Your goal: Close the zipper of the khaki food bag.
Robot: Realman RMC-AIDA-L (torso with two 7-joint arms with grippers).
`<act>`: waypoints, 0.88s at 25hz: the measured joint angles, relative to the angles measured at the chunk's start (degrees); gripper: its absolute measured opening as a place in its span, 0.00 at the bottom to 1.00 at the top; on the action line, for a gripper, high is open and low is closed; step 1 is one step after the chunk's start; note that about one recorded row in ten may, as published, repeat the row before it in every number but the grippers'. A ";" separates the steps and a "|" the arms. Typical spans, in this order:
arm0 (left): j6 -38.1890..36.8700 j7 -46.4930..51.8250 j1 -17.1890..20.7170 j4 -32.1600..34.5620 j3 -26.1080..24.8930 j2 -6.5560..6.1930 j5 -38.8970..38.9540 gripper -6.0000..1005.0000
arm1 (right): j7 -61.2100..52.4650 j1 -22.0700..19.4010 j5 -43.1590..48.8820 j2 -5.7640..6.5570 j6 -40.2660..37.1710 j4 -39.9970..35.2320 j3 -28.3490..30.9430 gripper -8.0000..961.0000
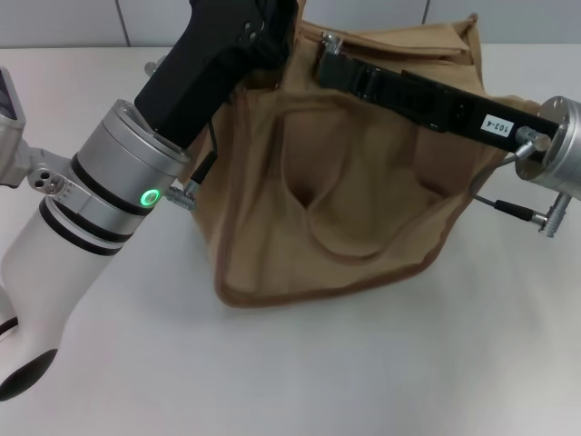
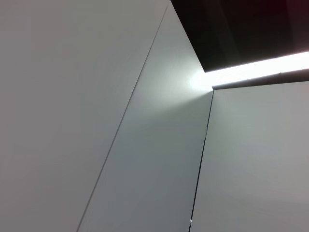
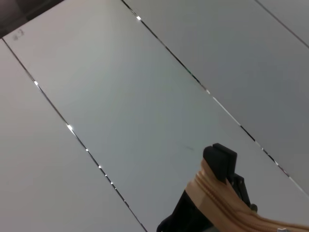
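The khaki food bag (image 1: 345,209) stands in the middle of the white table, its front pocket facing me and its strap handle sagging down the front. My right gripper (image 1: 332,62) reaches in from the right across the bag's top. It is shut on a bunched fold of khaki fabric (image 3: 219,200) at the top edge, held against a black finger (image 3: 219,159). A small silver metal piece (image 1: 329,39), apparently the zipper pull, sits just above that gripper's tip. My left gripper (image 1: 259,36) is over the bag's top left corner, with its fingers hidden. The zip line itself is hidden.
The white table (image 1: 363,363) extends in front of the bag. My left arm (image 1: 109,200) crosses the left side of the table. Grey wall panels (image 2: 145,145) fill the left wrist view and the background of the right wrist view (image 3: 120,96).
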State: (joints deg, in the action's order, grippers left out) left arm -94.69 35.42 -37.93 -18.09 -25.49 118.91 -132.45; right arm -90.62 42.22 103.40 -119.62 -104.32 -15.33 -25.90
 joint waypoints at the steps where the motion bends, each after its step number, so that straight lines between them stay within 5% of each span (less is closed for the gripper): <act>1: 0.00 0.00 -0.02 0.04 0.00 0.00 0.00 0.13 | 0.14 -0.03 -0.06 0.00 -0.04 0.01 0.14 0.79; 22: 0.01 0.00 0.15 0.07 0.00 0.00 0.00 0.14 | -0.21 -0.34 -0.83 0.09 3.27 1.18 0.32 0.73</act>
State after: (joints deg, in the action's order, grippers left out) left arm -94.69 35.42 -37.78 -18.02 -25.49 118.91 -132.45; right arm -90.83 41.88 102.57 -119.53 -101.05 -14.15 -25.58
